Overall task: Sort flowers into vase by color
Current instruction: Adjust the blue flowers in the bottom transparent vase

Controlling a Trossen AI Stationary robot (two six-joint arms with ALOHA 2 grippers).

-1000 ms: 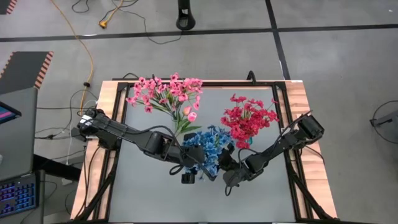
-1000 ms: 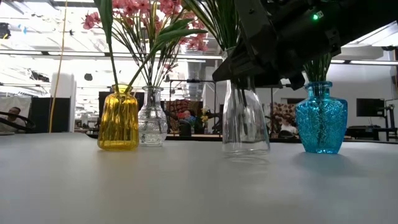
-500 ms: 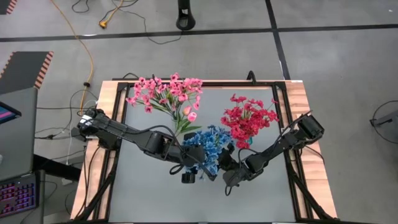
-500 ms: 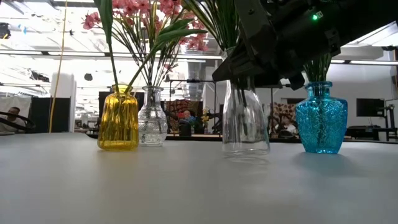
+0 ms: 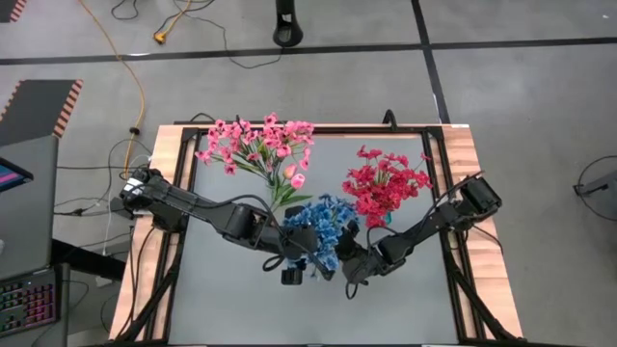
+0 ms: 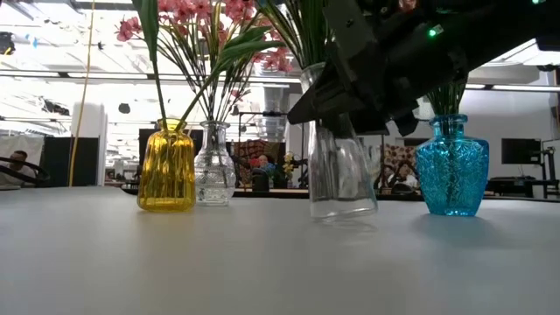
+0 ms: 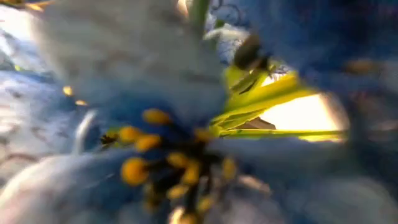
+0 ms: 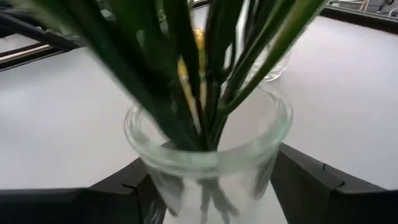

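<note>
A tall clear vase (image 6: 341, 166) holds the blue flowers (image 5: 323, 226) on green stems (image 8: 205, 74). It stands tilted in mid-table, its mouth leaning toward the table's left. My right gripper (image 8: 211, 186) comes in from the near right, one finger on each side of the vase's neck. My left gripper (image 5: 301, 270) hangs over the blue blossoms (image 7: 155, 143), its dark fingertips apart. The pink flowers (image 5: 255, 145) stand at the far left and the red flowers (image 5: 386, 183) at the far right. My right gripper has the clear vase's neck just under the rim (image 8: 149, 180) between its two fingers (image 8: 118, 186), one on each side. The fingers come nearly level from the table's near right. The vase leans left with the left edge of its base (image 6: 317, 213) on the table.
A yellow vase (image 6: 166, 166) and a small clear vase (image 6: 214, 166) stand at the far left with green stems in them. A blue vase (image 6: 451, 166) is at the far right. The near half of the table (image 6: 262, 271) is bare. Both arms crowd the middle.
My right gripper has turned a little toward the table's left. The tall clear vase, upright before, has tipped with it. Its mouth now leans left and its base stays in the same spot.
</note>
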